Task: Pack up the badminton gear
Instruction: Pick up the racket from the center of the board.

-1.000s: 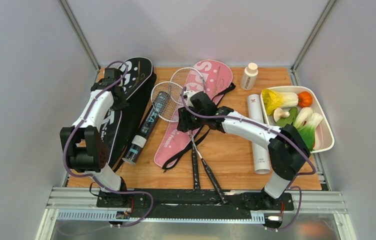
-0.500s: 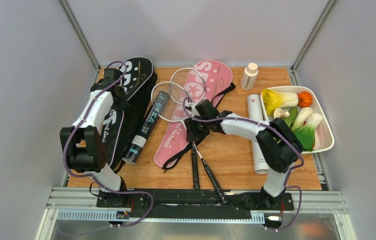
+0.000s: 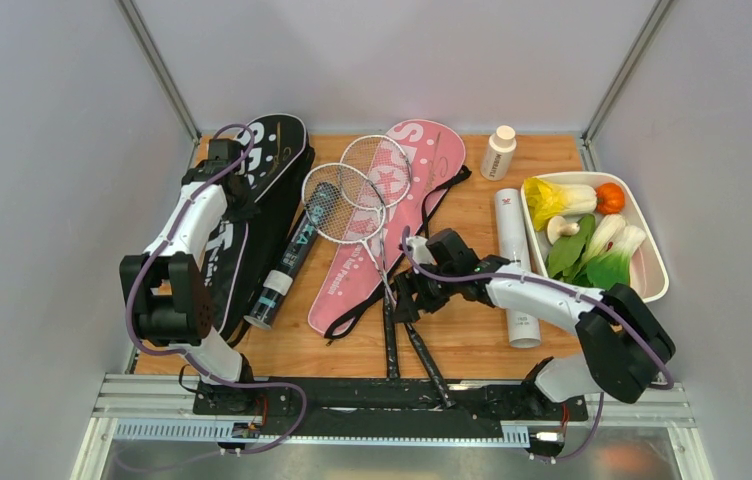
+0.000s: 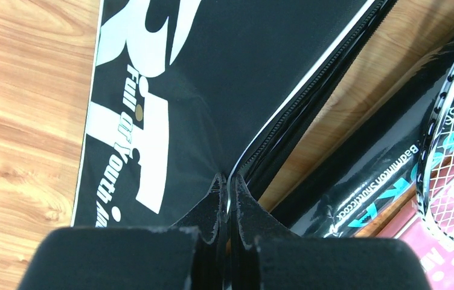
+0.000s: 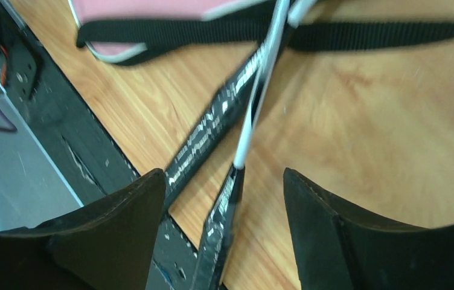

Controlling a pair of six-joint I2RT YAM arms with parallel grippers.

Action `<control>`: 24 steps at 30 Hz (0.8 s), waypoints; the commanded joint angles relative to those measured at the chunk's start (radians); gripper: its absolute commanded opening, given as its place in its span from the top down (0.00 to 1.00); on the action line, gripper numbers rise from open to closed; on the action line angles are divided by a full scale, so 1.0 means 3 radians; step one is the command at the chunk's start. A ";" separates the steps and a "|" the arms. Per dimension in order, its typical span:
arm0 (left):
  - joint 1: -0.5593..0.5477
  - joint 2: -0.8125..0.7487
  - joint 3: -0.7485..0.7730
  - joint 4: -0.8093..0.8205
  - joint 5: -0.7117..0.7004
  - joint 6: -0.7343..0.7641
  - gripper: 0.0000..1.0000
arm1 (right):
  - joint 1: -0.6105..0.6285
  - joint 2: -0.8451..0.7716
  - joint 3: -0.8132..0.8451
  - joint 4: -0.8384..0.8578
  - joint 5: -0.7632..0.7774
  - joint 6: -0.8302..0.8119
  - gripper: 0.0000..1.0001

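The black SPORT bag (image 3: 264, 190) lies at the left. My left gripper (image 3: 239, 197) is shut on its zipped edge (image 4: 229, 192). The pink bag (image 3: 407, 165) lies in the middle with two white rackets (image 3: 340, 203) on it, heads far, black handles (image 3: 390, 335) near. My right gripper (image 3: 404, 298) is open and low over the handles; in the right wrist view one black handle (image 5: 224, 217) and its white shaft (image 5: 259, 96) lie between the fingers (image 5: 137, 211). A black tube (image 3: 290, 258) lies between the bags and a white tube (image 3: 515, 265) to the right. No shuttlecock shows.
A white tray (image 3: 652, 262) of toy vegetables stands at the right edge. A small white bottle with a beige cap (image 3: 498, 152) stands at the back. The pink bag's black strap (image 5: 345, 30) crosses the rackets' shafts. The black base rail (image 3: 392, 400) runs along the near edge.
My right gripper has moved from the rackets' throats toward the near edge, down along the shafts to the handles. The left arm has not moved.
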 commanded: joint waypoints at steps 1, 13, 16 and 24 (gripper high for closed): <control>0.0033 -0.0165 -0.0014 0.0270 0.0049 -0.0085 1.00 | 0.0007 -0.0249 -0.0368 0.0136 -0.0229 0.0101 0.24; 0.0035 -0.0166 -0.0058 0.0323 0.0078 -0.0108 1.00 | 0.0059 -0.0393 -0.1023 0.0726 -0.0401 0.0452 0.29; 0.0036 -0.0164 -0.0102 0.0358 0.0115 -0.0135 1.00 | 0.0084 -0.0330 -0.1147 0.0979 -0.0428 0.0582 0.29; 0.0036 -0.0181 -0.0126 0.0402 0.0210 -0.0192 1.00 | 0.0125 -0.0390 -0.1270 0.1228 -0.0355 0.0792 0.67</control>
